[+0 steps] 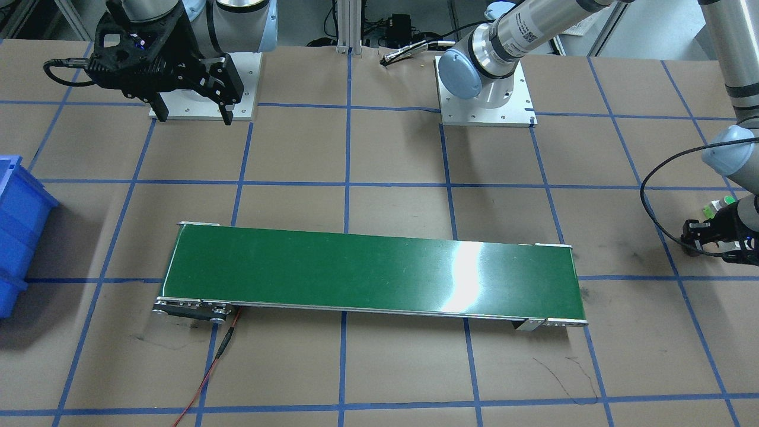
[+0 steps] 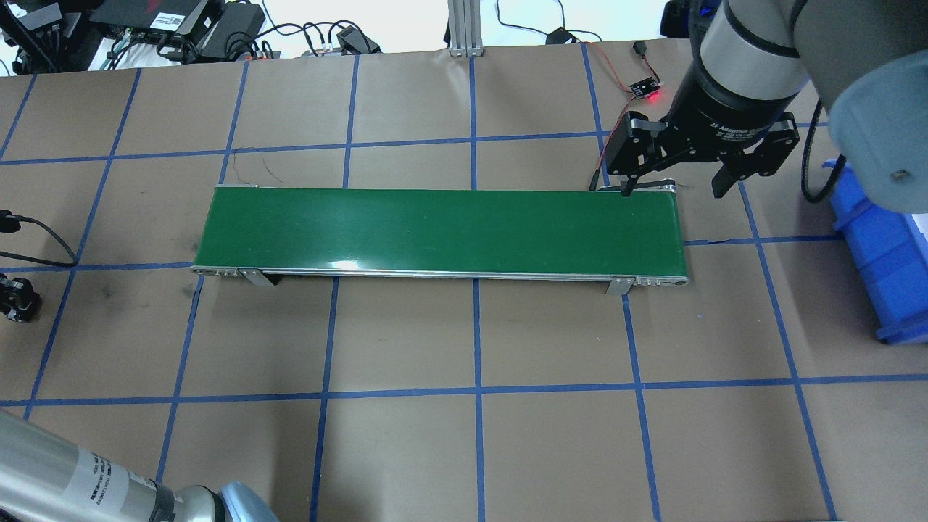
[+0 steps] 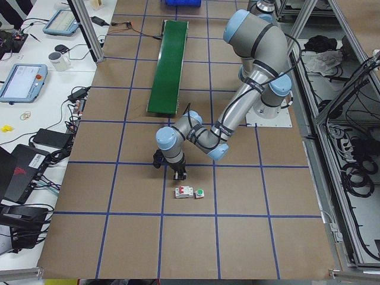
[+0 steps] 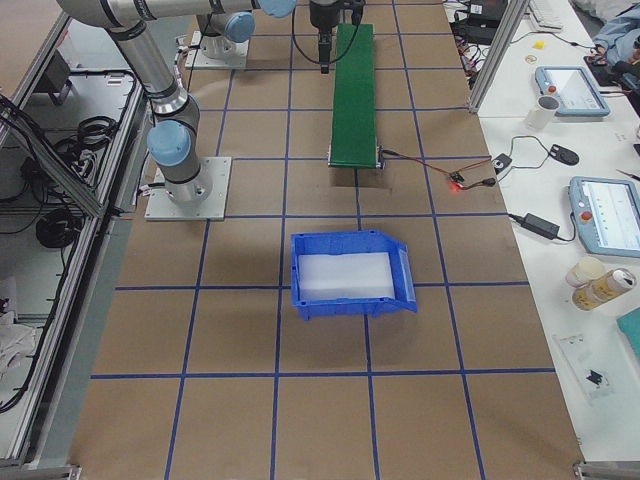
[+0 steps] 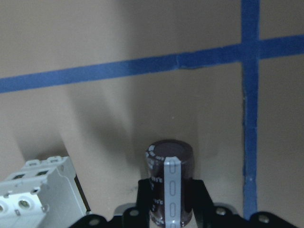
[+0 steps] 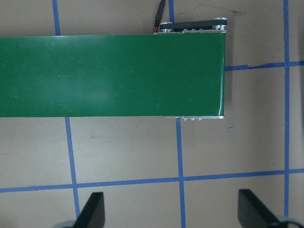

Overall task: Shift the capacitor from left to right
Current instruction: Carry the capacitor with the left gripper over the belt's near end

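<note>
The capacitor [image 5: 168,183], a stubby dark cylinder with a pale grey stripe, stands upright between the fingers of my left gripper [image 5: 169,209], which is shut on it just above the brown paper. That gripper is at the table's left end [image 3: 173,171], well away from the green conveyor belt [image 2: 435,228]. It shows at the frame edge in the front view [image 1: 698,237] and in the overhead view [image 2: 16,301]. My right gripper [image 2: 674,190] is open and empty above the belt's right end, as the right wrist view [image 6: 173,211] shows.
A white circuit breaker [image 3: 183,192] with a red switch and a green-capped push button [image 3: 199,192] lie beside the left gripper. The breaker [image 5: 38,190] is close to the capacitor. A blue bin [image 4: 350,275] stands beyond the belt's right end. A red wire [image 1: 207,373] runs from the conveyor.
</note>
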Controlling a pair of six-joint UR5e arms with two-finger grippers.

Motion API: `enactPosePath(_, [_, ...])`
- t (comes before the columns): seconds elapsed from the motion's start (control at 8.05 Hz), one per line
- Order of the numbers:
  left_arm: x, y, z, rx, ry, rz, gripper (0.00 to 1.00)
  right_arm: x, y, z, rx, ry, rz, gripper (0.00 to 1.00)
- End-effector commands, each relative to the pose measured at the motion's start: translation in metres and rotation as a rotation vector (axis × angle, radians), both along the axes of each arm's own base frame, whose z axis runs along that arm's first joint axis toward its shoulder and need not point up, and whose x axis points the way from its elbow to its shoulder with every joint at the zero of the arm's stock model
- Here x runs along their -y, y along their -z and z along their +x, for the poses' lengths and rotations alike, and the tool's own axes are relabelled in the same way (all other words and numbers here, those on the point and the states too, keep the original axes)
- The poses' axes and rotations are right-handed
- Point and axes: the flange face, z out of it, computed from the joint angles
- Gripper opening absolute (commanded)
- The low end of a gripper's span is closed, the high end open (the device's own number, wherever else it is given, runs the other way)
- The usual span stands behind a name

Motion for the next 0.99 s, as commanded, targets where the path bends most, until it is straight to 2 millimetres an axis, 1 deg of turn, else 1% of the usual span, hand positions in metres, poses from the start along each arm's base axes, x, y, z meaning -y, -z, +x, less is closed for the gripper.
enactPosePath(0.0, [-0.005,-0.032,-0.006,-0.009,-0.002,0.006,0.0,0.0,0.0,0.0,0.0,0.0,0.002,1.0])
enactPosePath(0.12, [-0.003,-0.065,-0.025,-0.038,-0.001,-0.035,0.0,0.0,0.0,0.0,0.0,0.0,0.002,1.0])
enactPosePath(0.25, [-0.001,-0.098,-0.05,-0.062,-0.028,-0.076,0.0,0.0,0.0,0.0,0.0,0.0,0.002,1.0])
enactPosePath(0.37, [0.013,-0.131,-0.093,-0.058,-0.004,-0.109,0.0,0.0,0.0,0.0,-0.002,0.0,0.002,1.0])
enactPosePath(0.5, [0.034,-0.149,-0.145,-0.051,0.066,-0.141,0.0,0.0,0.0,0.0,-0.002,0.0,0.002,1.0])
enactPosePath(0.62, [0.049,-0.168,-0.197,-0.03,0.067,-0.175,0.0,0.0,0.0,-0.001,-0.002,0.002,0.002,1.0])
enactPosePath(0.75, [0.062,-0.168,-0.247,-0.042,0.083,-0.185,0.0,0.0,0.0,0.0,-0.003,0.0,0.001,1.0])
enactPosePath(0.87, [0.071,-0.167,-0.283,-0.051,0.123,-0.189,0.0,0.0,0.0,0.0,-0.003,0.0,0.001,1.0])
